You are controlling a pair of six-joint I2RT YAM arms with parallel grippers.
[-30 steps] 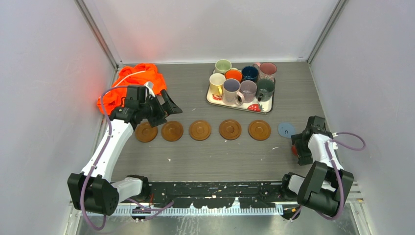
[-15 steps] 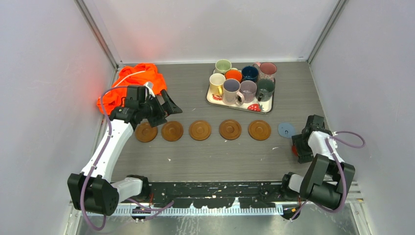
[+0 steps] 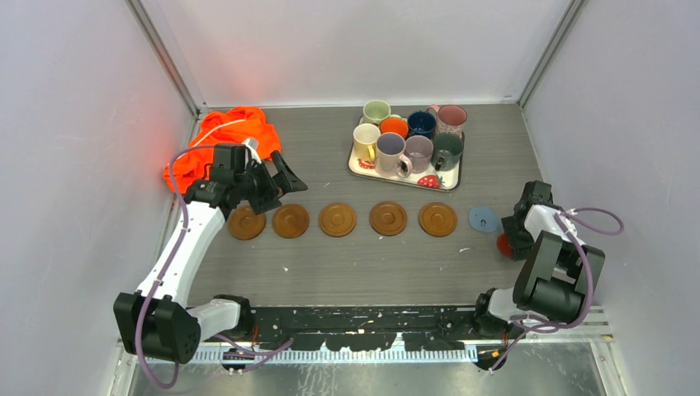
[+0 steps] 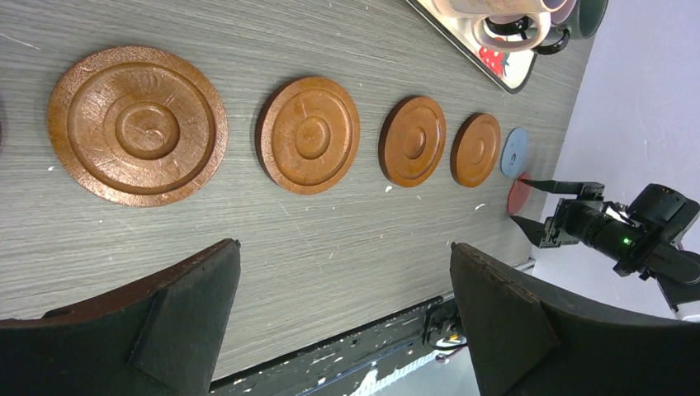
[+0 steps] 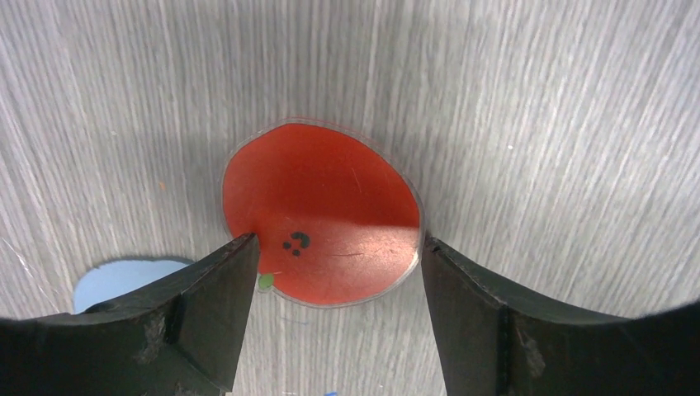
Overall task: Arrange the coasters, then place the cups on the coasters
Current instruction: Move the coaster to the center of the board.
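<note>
Several brown wooden coasters [image 3: 338,219] lie in a row across the table's middle. A light-blue coaster [image 3: 483,219] and a red coaster [image 3: 503,244] lie at the row's right end. My right gripper [image 5: 337,243] points down over the red coaster [image 5: 322,206]. Its jaws are open and flank the disc, each tip at the rim. My left gripper [image 4: 344,246] hovers wide open and empty above the row's left end [image 4: 138,124]. The cups [image 3: 409,140] stand packed together on the white tray [image 3: 361,171] at the back.
An orange cloth [image 3: 223,140] lies bunched at the back left, behind the left arm. White walls close in the table on three sides. The light-blue coaster [image 5: 124,280] shows beside the right gripper's left finger.
The right gripper's jaws have narrowed round the red coaster, and its wrist has shifted slightly right, moving the red disc along with it. The left arm has not moved.
</note>
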